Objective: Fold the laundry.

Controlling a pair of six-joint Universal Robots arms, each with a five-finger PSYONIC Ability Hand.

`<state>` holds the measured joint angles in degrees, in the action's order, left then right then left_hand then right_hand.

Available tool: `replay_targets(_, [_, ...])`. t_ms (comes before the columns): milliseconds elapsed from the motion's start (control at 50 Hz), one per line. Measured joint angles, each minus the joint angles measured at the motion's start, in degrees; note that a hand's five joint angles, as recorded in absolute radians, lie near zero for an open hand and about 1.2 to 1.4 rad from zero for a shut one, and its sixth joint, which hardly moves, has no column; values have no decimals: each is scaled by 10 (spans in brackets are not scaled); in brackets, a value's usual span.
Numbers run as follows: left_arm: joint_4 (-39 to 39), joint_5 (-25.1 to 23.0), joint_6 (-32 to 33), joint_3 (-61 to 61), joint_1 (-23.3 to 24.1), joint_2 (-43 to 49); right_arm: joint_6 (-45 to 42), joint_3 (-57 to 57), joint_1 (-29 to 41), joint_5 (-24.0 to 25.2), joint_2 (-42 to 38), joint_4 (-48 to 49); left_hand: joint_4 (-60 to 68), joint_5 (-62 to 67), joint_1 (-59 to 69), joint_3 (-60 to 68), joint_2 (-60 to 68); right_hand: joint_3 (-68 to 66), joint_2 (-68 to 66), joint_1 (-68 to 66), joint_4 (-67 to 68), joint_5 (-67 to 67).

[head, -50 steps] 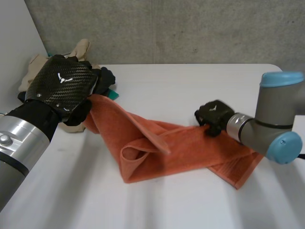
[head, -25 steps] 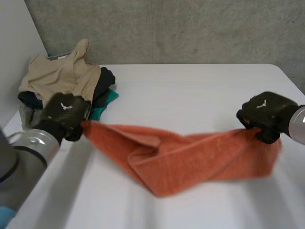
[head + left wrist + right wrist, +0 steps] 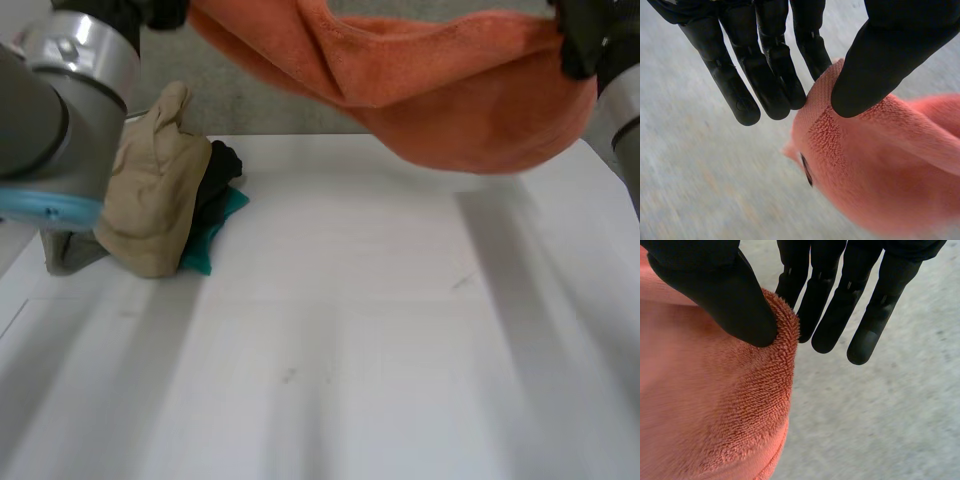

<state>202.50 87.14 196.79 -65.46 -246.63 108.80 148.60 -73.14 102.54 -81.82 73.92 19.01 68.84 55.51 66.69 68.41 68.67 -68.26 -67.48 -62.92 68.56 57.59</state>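
Orange terry towel [image 3: 450, 90] hangs in the air, strung between the two hands well above the worktop [image 3: 350, 360] and touching nothing on it. Its long axis runs side to side across the robot's front, one end at each hand. The middle sags, and the cloth is bunched and doubled on itself rather than spread.

The left hand [image 3: 885, 60] pinches a hemmed end between its thumb and nearly straight fingers. The right hand [image 3: 710, 290] does much the same at the other end, with its thumb pressed onto a rolled edge. The cloth is too gathered there for me to tell whether either pinch is on a true corner.

A pile of other laundry [image 3: 160, 190], beige on top with black and teal beneath, sits on the worktop beside the left arm [image 3: 60, 90].

As I judge it, the next move turns on the towel lying straight over the bare middle of the worktop, held evenly, so neither hand is nearer. Laying it flat would call for both hands to come down together, keeping that axis level and apart from the pile.
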Motion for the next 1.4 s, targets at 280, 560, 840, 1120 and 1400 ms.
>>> replay_targets(280, [3,6,2,-200,-13,108,-12,-190,-3,61,-23,-66,0,0,0,0,0,0,0,0,2,0])
replay_targets(560, [-110,6,95,-349,-26,27,-75,-262,-11,81,-42,-159,-60,-33,-42,-56,-64,0,0,0,2,0])
replay_targets(840, [-188,2,169,-263,21,-35,-78,-274,-11,90,-19,-159,-465,-432,-430,-451,-455,0,0,0,2,0])
replay_targets(1120, [-216,-84,142,84,52,260,-67,-271,-18,150,108,-160,-488,-457,-447,-477,-480,0,0,0,2,0])
replay_targets(1400, [-278,-127,132,228,52,413,-58,-261,-23,152,123,-161,-22,1,-3,-21,-19,0,0,0,2,0])
